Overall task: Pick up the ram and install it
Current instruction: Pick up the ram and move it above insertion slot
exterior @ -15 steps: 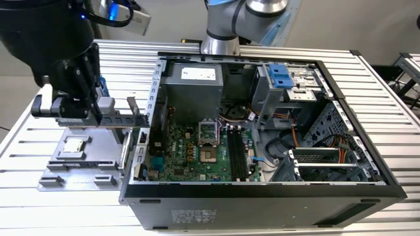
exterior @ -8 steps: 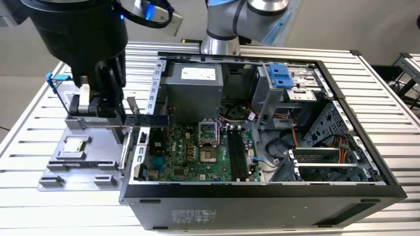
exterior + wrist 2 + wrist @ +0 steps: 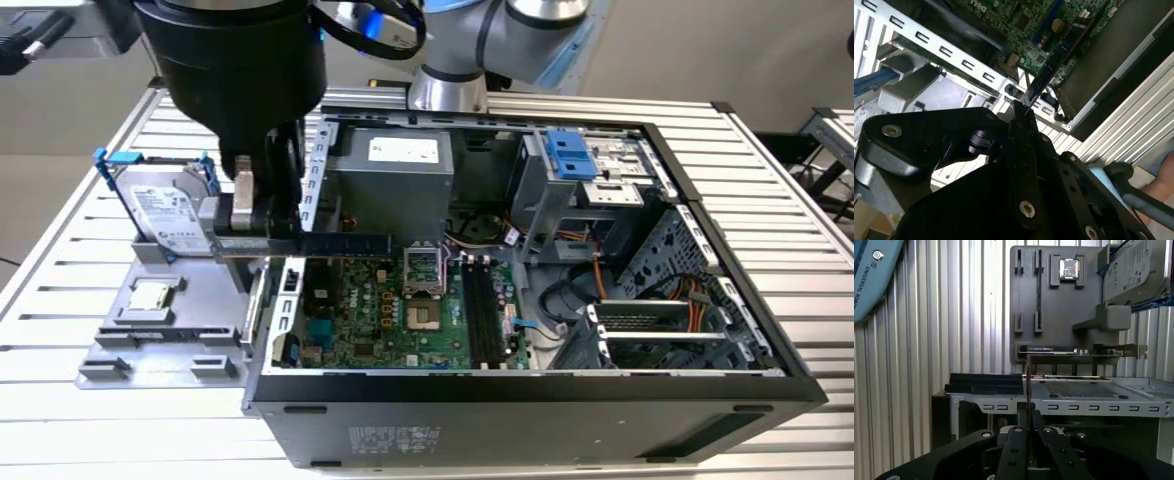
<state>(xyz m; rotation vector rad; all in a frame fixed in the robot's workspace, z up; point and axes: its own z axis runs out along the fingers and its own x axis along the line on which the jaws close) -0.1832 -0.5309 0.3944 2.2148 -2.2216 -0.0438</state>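
My jaws are clamped on the middle of the ram [image 3: 350, 243], which juts out level over the perforated wall [image 3: 315, 170] of the open computer case [image 3: 534, 400]. The black slots [image 3: 482, 315] on the motherboard [image 3: 387, 325] lie apart from it and run crosswise to it. I judge this carry wants a firm pinch, clearance over the metal, and a careful turn to match them.

- ram [image 3: 344, 243]: dark, near-black
- gripper [image 3: 264, 242]: black
- motherboard [image 3: 380, 325]: green, black slots [image 3: 483, 320]
- hard drive [image 3: 167, 215]: silver, blue bracket [image 3: 118, 158]
- table [image 3: 787, 230]: silver, ribbed stripes
- tray [image 3: 200, 300]: plain grey
- computer case [image 3: 534, 425]: black outside, grey inside
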